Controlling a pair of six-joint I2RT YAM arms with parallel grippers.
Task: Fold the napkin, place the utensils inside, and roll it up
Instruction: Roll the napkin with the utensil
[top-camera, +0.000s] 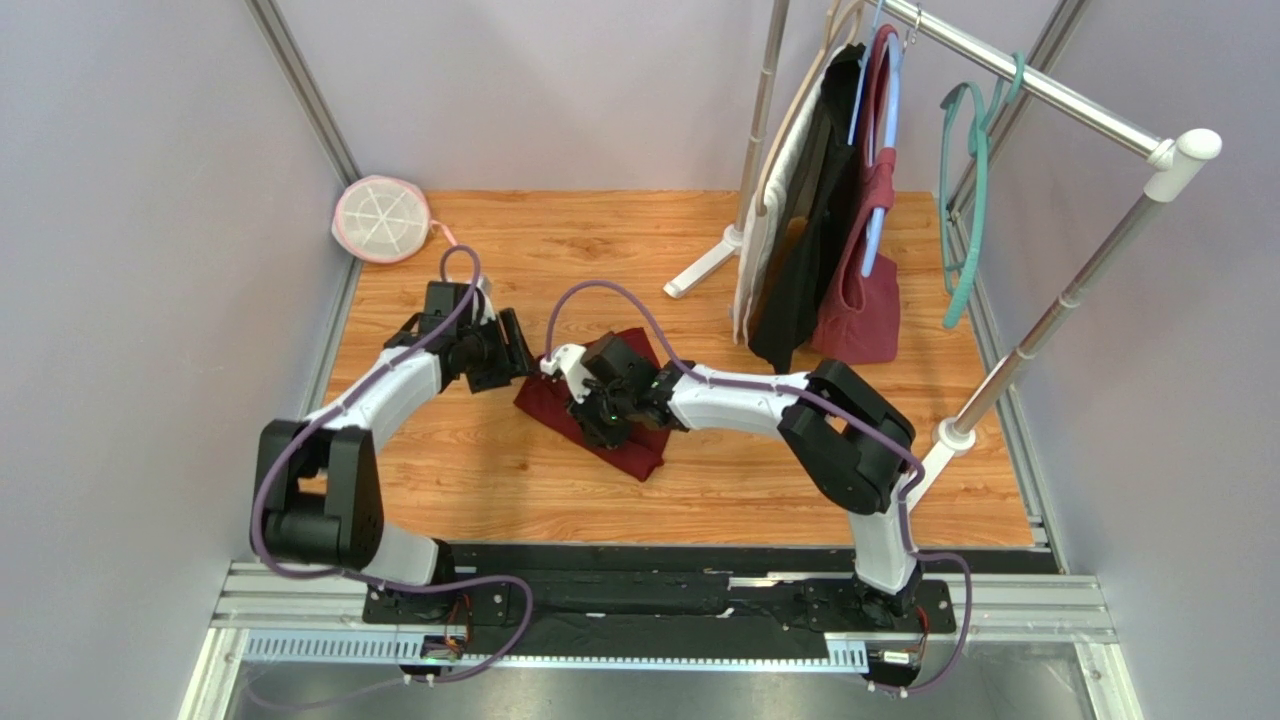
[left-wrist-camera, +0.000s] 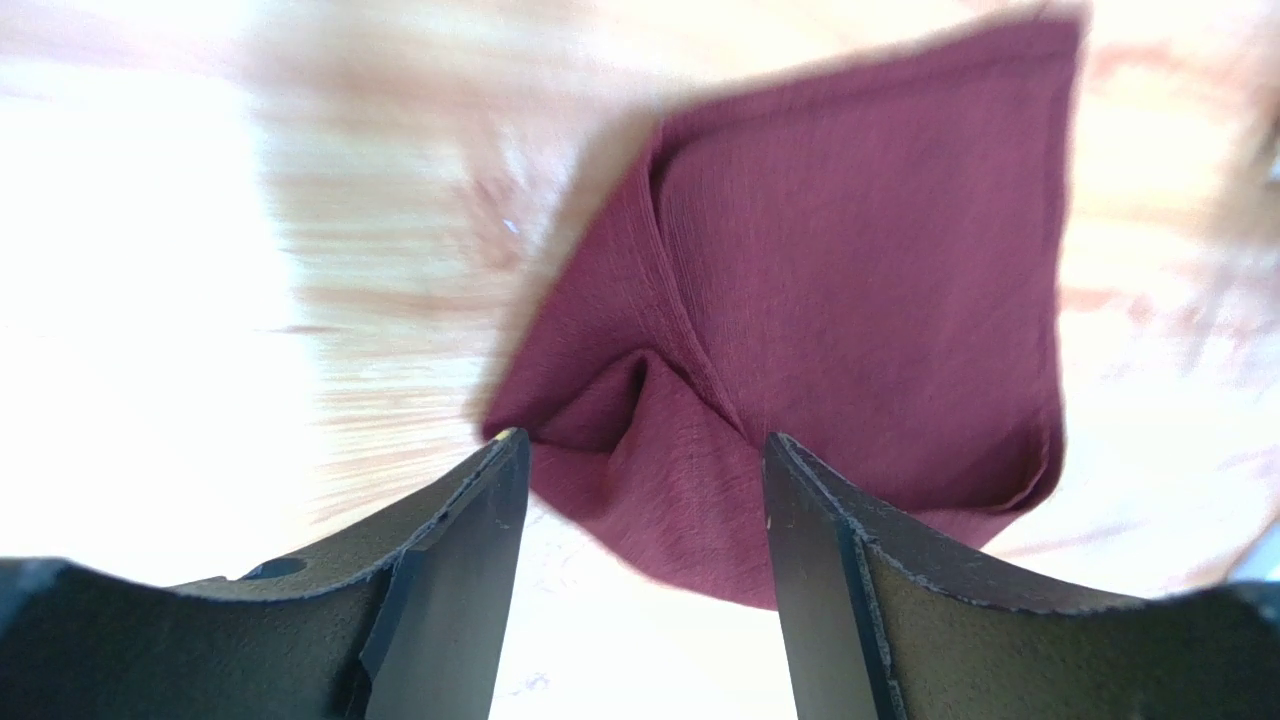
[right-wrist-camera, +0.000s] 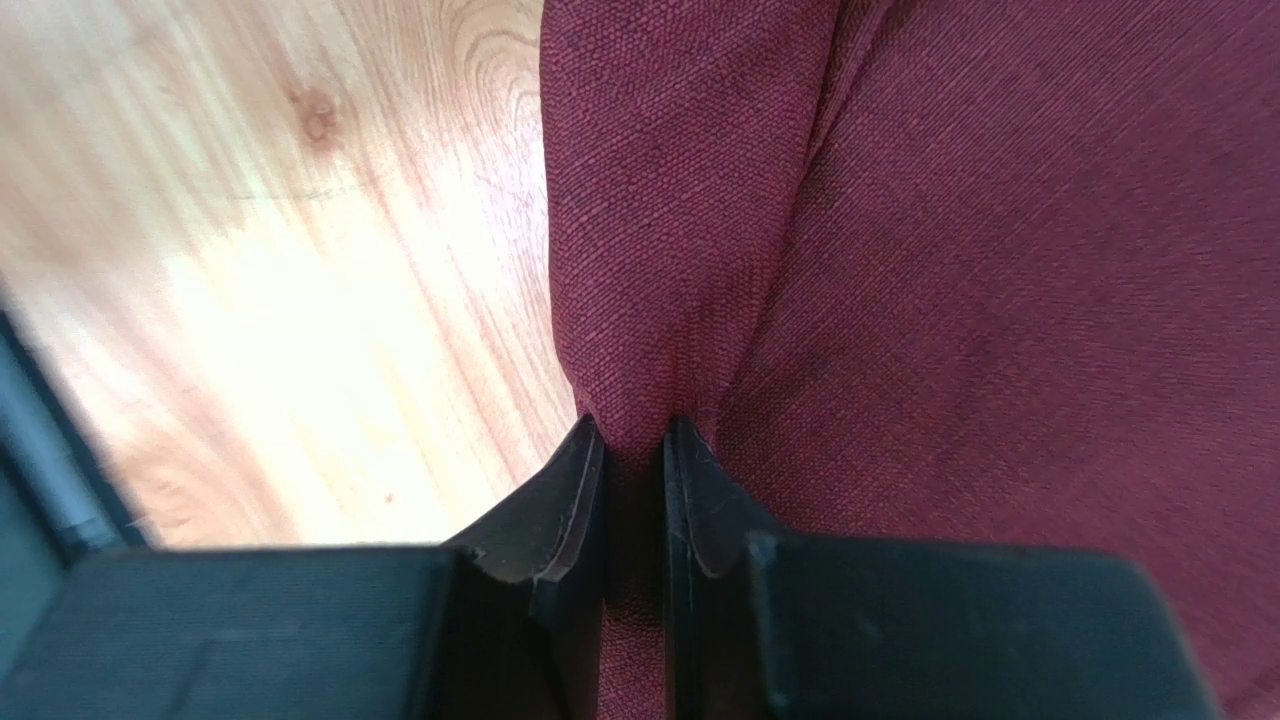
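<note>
- Top external view: the napkin (top-camera: 639, 447) — a maroon cloth, folded and bunched — lies mid-table on the wood-grain table (top-camera: 721, 495), under the right gripper (top-camera: 598, 402) and just beside the left gripper (top-camera: 519, 357).
- Right wrist view: coarse woven fabric; the dark fingers stand nearly together, clamped on a raised fold of the napkin.
- Left wrist view: jaws apart — a creased corner of the napkin lies just beyond the tips.
- Garment rack (top-camera: 1052, 90), far right: hangers carry dark, cream and burgundy textiles.
</note>
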